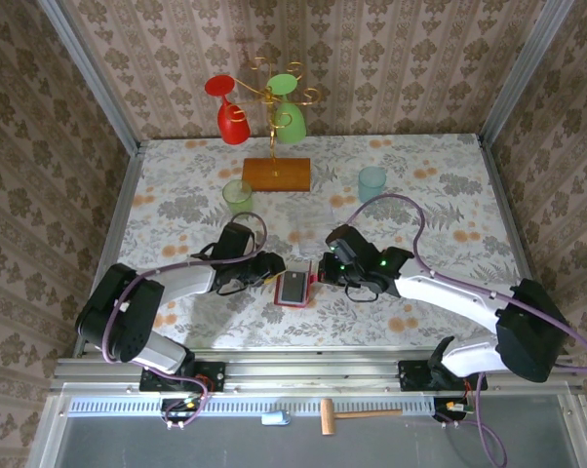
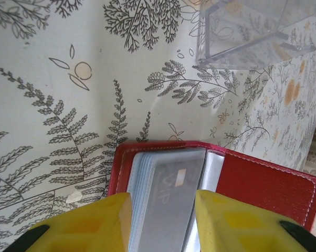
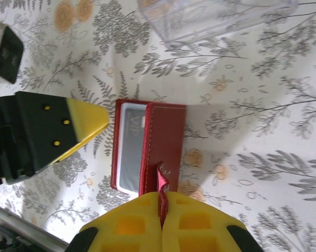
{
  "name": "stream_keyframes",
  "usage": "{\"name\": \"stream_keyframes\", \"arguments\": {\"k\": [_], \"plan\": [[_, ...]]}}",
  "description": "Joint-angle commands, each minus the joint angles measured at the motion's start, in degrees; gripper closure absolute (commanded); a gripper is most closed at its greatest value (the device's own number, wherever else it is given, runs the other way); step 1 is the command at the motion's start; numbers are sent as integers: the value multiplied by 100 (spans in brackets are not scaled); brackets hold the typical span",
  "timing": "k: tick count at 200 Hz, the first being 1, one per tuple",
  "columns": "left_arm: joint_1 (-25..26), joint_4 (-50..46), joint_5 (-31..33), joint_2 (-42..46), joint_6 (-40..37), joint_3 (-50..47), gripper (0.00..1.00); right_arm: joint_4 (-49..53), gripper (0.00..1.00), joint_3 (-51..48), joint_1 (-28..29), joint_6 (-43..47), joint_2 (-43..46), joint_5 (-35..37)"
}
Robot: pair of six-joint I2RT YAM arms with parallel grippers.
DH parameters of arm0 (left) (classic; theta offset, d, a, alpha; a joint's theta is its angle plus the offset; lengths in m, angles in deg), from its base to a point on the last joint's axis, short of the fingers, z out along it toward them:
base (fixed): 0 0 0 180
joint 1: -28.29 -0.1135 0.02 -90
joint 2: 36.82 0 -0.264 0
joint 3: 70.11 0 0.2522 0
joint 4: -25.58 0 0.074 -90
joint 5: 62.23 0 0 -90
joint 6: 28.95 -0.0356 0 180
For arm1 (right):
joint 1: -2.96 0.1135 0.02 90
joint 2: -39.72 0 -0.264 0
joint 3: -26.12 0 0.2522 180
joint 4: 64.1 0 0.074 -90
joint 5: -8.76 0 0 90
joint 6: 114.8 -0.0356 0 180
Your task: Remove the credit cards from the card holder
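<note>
The red card holder (image 1: 293,289) lies open on the flowered table between my two grippers. Its left half holds a stack of greyish sleeves, and on top lies a grey credit card (image 2: 171,202) marked VIP (image 3: 129,152). My right gripper (image 3: 162,195) is shut on the holder's small red tab (image 3: 162,181) and holds the right flap (image 3: 168,136) raised. My left gripper (image 2: 162,194) hovers open over the holder's sleeve side. The card shows between its yellow fingers (image 2: 103,220), and nothing is gripped. In the right wrist view one left finger (image 3: 87,119) ends just left of the holder.
A clear plastic box (image 2: 252,31) stands just beyond the holder (image 3: 210,16). Farther back are a green cup (image 1: 238,195), a teal cup (image 1: 371,181), and a wooden-based stand (image 1: 276,174) hung with red and green cups. The table's metal rail runs along the near edge.
</note>
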Motion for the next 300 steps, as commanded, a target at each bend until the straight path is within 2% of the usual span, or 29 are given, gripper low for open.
{"name": "stream_keyframes", "arguments": {"k": [1, 52, 119, 186, 248, 300], "plan": [[26, 120, -89, -69, 130, 183, 63, 318, 100, -194, -156, 140, 195, 223], [318, 232, -165, -268, 264, 474, 65, 416, 100, -510, -482, 333, 310, 250], [988, 429, -197, -996, 427, 1014, 66, 377, 100, -981, -715, 501, 261, 444], [1489, 584, -260, -1679, 537, 1463, 68, 370, 82, -1126, -764, 577, 74, 518], [1555, 831, -291, -1925, 686, 1410, 69, 955, 65, -815, -768, 674, 556, 617], [1490, 837, -271, -1848, 687, 1317, 70, 1337, 62, -390, -768, 641, 900, 415]]}}
